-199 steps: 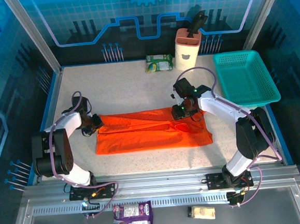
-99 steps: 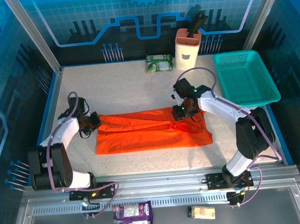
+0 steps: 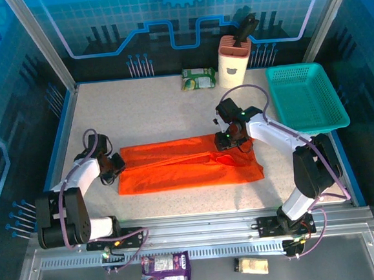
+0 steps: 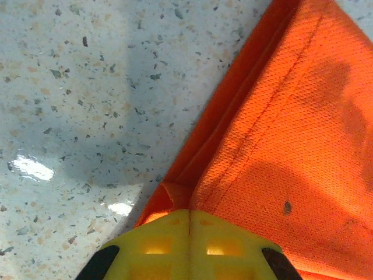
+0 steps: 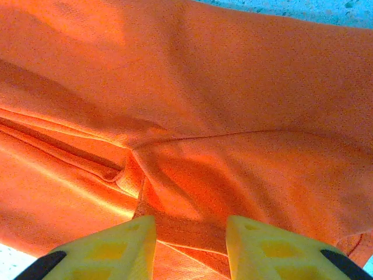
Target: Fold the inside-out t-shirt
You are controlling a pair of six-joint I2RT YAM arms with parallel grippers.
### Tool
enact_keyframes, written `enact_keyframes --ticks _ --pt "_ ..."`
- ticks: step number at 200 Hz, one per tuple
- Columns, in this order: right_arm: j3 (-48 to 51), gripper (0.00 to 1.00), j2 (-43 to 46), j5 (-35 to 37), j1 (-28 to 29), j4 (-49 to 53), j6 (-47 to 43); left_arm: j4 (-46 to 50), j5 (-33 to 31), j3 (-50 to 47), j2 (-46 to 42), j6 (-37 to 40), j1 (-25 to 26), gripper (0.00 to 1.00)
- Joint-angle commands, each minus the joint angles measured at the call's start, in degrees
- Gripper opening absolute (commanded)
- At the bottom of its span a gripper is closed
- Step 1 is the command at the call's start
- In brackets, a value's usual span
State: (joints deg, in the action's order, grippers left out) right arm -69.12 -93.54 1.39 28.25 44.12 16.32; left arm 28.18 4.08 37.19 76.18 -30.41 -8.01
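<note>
Left end effector [image 4: 189,213] clamps the t-shirt [image 4: 280,128] corner; right end effector [image 5: 190,226] gapes astride a fold.

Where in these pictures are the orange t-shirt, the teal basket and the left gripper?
orange t-shirt [image 3: 176,170]: top external view, middle of the cloth.
teal basket [image 3: 305,98]: top external view, bare mesh floor.
left gripper [image 4: 189,219]: left wrist view, where its shut fingertips meet.

One orange t-shirt [image 3: 189,169] on one bench [image 3: 152,110]. Two grippers: left gripper [image 3: 116,165], right gripper [image 3: 230,140]. One teal basket [image 3: 303,98] upper right. One cream holder [image 3: 234,61], one green packet [image 3: 198,79] up top. Along the bottom edge, one purple bag [image 3: 166,274], one beige packet [image 3: 252,265].
</note>
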Motion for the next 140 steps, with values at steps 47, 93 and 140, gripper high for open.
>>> enact_keyframes --ticks 47,93,140 --pt "-2.0 0.38 -2.9 -12.2 1.1 -1.7 1.4 4.0 -0.4 6.0 -3.4 -0.6 -0.6 0.22" --pt "-1.5 0.37 -5.3 -12.0 1.6 -0.9 3.0 7.2 0.6 6.3 -2.4 -1.0 -0.5 0.29" --pt "-0.6 0.49 -3.5 -7.0 2.0 2.6 3.1 5.4 4.2 2.7 0.5 -5.8 -0.5 0.34"
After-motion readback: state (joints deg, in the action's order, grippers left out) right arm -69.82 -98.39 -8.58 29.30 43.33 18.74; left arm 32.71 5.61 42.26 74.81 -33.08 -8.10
